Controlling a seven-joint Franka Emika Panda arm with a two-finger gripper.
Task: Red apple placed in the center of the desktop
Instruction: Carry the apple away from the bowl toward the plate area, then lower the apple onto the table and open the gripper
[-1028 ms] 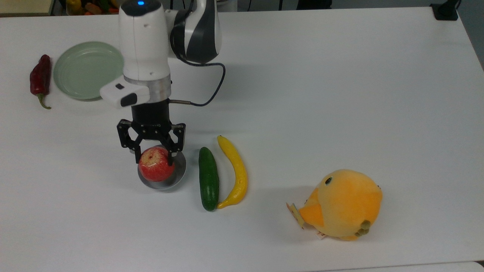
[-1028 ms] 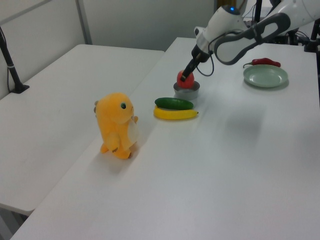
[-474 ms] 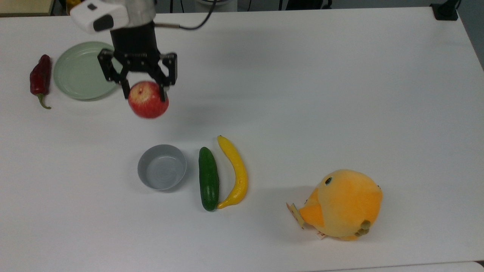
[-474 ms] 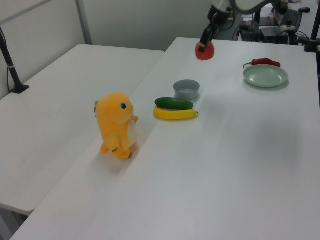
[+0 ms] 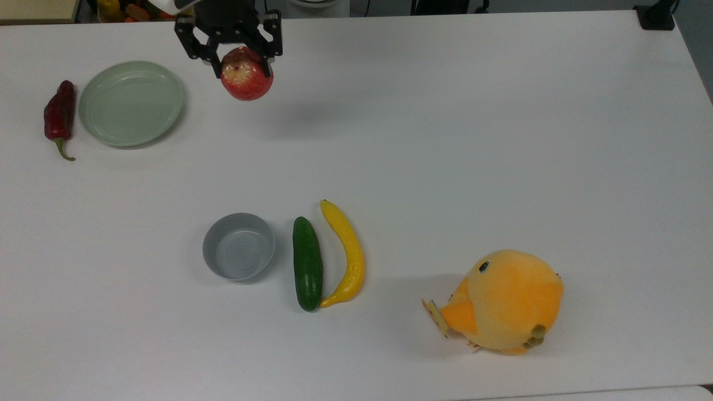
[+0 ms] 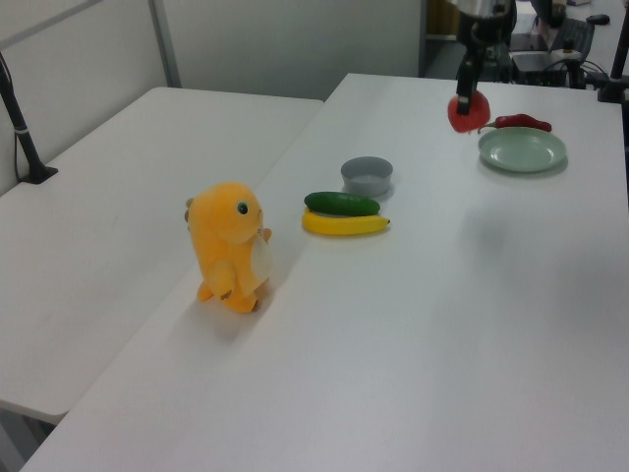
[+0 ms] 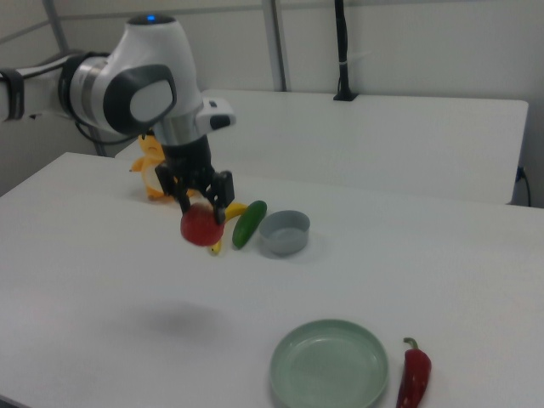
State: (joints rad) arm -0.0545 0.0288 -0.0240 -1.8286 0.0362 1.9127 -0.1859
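Note:
The red apple (image 5: pixel 246 81) (image 6: pixel 468 113) (image 7: pixel 201 227) hangs in the air, high above the white desktop (image 5: pixel 445 139) (image 6: pixel 462 295) (image 7: pixel 102 280). My gripper (image 5: pixel 240 64) (image 6: pixel 468 96) (image 7: pixel 202 210) is shut on it, black fingers clamped on both sides. In the top view the apple is near the upper edge, right of the green plate. Its shadow falls on the desktop below it in the right view.
A grey bowl (image 5: pixel 238 245) (image 7: pixel 284 232) stands empty beside a cucumber (image 5: pixel 307 263) and a yellow banana (image 5: pixel 345 253). A green plate (image 5: pixel 131 103) (image 7: pixel 329 365) and a dark-red chili (image 5: pixel 59 118) (image 7: pixel 414 374) lie at the top view's left. An orange plush chick (image 5: pixel 504 301) sits at the top view's lower right.
The apple has been lifted out of the grey bowl, which now stands empty. The gripper has carried it up and toward the top view's upper edge.

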